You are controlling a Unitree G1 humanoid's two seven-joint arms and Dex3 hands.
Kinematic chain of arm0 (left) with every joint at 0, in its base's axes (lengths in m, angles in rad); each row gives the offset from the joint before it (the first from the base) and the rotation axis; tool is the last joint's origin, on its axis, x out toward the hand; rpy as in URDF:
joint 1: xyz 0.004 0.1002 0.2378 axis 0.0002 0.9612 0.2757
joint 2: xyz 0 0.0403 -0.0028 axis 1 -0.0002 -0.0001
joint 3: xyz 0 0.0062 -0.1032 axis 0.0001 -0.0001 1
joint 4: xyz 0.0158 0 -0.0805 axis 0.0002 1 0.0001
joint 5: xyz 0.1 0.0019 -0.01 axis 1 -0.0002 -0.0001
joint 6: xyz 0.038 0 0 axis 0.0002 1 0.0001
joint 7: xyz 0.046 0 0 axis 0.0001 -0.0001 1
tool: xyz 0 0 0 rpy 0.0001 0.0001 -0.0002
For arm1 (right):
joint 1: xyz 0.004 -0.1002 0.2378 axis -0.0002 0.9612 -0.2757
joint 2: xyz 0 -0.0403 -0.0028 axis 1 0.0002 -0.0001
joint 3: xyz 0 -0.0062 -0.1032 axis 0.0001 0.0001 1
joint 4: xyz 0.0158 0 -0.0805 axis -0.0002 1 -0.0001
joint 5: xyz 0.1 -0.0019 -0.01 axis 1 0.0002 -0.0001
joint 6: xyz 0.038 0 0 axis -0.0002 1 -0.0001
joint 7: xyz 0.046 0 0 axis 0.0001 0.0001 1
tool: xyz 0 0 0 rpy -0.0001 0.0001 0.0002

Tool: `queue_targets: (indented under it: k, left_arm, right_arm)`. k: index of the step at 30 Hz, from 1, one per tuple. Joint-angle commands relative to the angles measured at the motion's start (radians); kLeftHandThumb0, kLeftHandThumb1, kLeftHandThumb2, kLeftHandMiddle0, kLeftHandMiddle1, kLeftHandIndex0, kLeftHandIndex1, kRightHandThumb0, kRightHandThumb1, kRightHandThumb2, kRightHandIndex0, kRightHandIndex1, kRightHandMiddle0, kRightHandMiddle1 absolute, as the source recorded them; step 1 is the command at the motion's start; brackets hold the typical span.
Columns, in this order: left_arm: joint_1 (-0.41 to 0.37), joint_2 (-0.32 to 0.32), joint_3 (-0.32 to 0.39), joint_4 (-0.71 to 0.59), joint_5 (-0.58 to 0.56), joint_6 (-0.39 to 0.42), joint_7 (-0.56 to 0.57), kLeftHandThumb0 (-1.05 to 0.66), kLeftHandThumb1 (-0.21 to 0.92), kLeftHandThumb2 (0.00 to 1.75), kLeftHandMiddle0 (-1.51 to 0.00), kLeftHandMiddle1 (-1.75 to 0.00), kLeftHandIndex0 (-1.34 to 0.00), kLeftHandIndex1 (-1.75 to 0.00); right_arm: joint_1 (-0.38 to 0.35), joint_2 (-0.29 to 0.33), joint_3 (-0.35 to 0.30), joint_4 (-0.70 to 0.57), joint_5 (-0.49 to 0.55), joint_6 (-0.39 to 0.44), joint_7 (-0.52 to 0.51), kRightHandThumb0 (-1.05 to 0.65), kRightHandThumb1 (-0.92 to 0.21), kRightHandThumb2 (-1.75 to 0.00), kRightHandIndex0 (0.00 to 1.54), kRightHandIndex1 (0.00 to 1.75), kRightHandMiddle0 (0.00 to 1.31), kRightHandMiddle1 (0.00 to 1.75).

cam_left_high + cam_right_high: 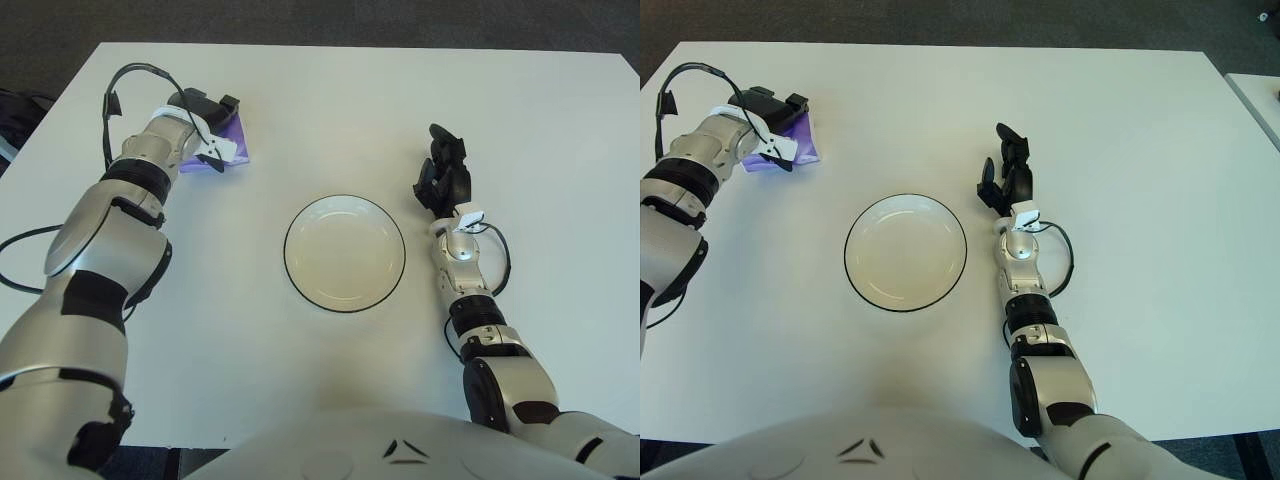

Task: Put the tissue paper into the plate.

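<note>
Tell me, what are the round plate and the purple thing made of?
The plate looks like glazed ceramic or hard plastic: smooth cream surface, thin dark rim, soft sheen. The purple tissue pack under the left hand looks like thin glossy plastic wrap, though mostly hidden. The right hand shows right of the plate.

White table: plate at centre, purple tissue pack far left.

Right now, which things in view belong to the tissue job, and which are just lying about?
Job:
- purple tissue pack, far left, under the left robot hand
- plate, centre, nothing in it

Not in use:
- right robot hand, right of the plate, fingers open
- white table
</note>
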Motion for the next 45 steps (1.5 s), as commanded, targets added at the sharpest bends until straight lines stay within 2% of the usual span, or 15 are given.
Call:
queue_targets:
  k: [1, 4, 13, 25, 30, 32, 33, 34, 36, 41, 45]
  left_arm:
    - [0.065, -0.03, -0.031, 0.036, 0.003, -0.01, 0.002, -0.74, 0.58, 0.51, -0.74, -1.73, -0.53, -1.74]
    - [0.07, -0.037, -0.029, 0.04, -0.002, -0.012, 0.018, -0.75, 0.6, 0.56, -0.88, -1.74, -0.62, -1.75]
    - [0.088, -0.054, -0.03, 0.054, -0.013, -0.005, 0.058, -0.77, 0.71, 0.49, -1.04, -1.75, -0.77, -1.75]
    - [0.104, -0.062, -0.026, 0.066, -0.038, -0.013, 0.092, -0.74, 0.73, 0.47, -1.08, -1.75, -0.82, -1.75]
    - [0.118, -0.056, -0.015, 0.06, -0.052, -0.036, 0.175, -0.7, 0.74, 0.49, -1.07, -1.75, -0.82, -1.75]
    - [0.128, -0.054, -0.003, 0.055, -0.062, -0.048, 0.234, -0.67, 0.73, 0.54, -1.06, -1.75, -0.82, -1.75]
    - [0.131, -0.054, 0.001, 0.054, -0.066, -0.053, 0.256, -0.6, 0.59, 0.81, -1.06, -1.75, -0.75, -1.75]
    - [0.137, -0.053, 0.011, 0.052, -0.075, -0.063, 0.291, -0.56, 0.48, 1.0, -1.06, -1.75, -0.7, -1.75]
    - [0.142, -0.053, 0.02, 0.051, -0.085, -0.075, 0.333, -0.52, 0.41, 1.14, -1.06, -1.75, -0.65, -1.75]
    - [0.145, -0.039, 0.053, 0.031, -0.12, -0.139, 0.45, -0.48, 0.35, 1.26, -1.06, -1.75, -0.6, -1.75]
    - [0.148, -0.028, 0.084, 0.013, -0.152, -0.199, 0.524, -0.49, 0.32, 1.31, -1.14, -1.75, -0.62, -1.75]
  right_arm:
    - [0.152, -0.034, -0.018, 0.131, -0.01, -0.02, 0.008, -0.53, -0.92, -0.83, 0.26, 0.23, 0.0, 0.71]
    - [0.151, -0.035, -0.02, 0.132, -0.008, -0.019, 0.01, -0.53, -0.92, -0.83, 0.26, 0.23, 0.0, 0.72]
    - [0.151, -0.038, -0.024, 0.131, -0.01, -0.02, 0.009, -0.53, -0.92, -0.83, 0.26, 0.24, 0.0, 0.72]
    - [0.155, -0.037, -0.029, 0.125, -0.007, -0.017, 0.02, -0.52, -0.92, -0.81, 0.26, 0.24, 0.0, 0.72]
    - [0.156, -0.038, -0.029, 0.123, -0.008, -0.015, 0.024, -0.52, -0.92, -0.81, 0.26, 0.24, 0.0, 0.72]
    - [0.157, -0.039, -0.03, 0.123, -0.007, -0.015, 0.028, -0.52, -0.92, -0.81, 0.26, 0.24, 0.0, 0.72]
    - [0.157, -0.04, -0.03, 0.123, -0.007, -0.016, 0.03, -0.52, -0.92, -0.81, 0.26, 0.24, 0.0, 0.72]
    - [0.158, -0.04, -0.03, 0.123, -0.006, -0.016, 0.031, -0.52, -0.92, -0.81, 0.26, 0.24, 0.0, 0.72]
    - [0.158, -0.041, -0.031, 0.123, -0.006, -0.016, 0.034, -0.52, -0.92, -0.81, 0.26, 0.24, 0.0, 0.72]
    - [0.159, -0.04, -0.03, 0.122, -0.009, -0.017, 0.034, -0.53, -0.92, -0.8, 0.26, 0.24, 0.0, 0.72]
    - [0.16, -0.039, -0.027, 0.121, -0.011, -0.015, 0.034, -0.53, -0.92, -0.8, 0.27, 0.24, 0.0, 0.72]
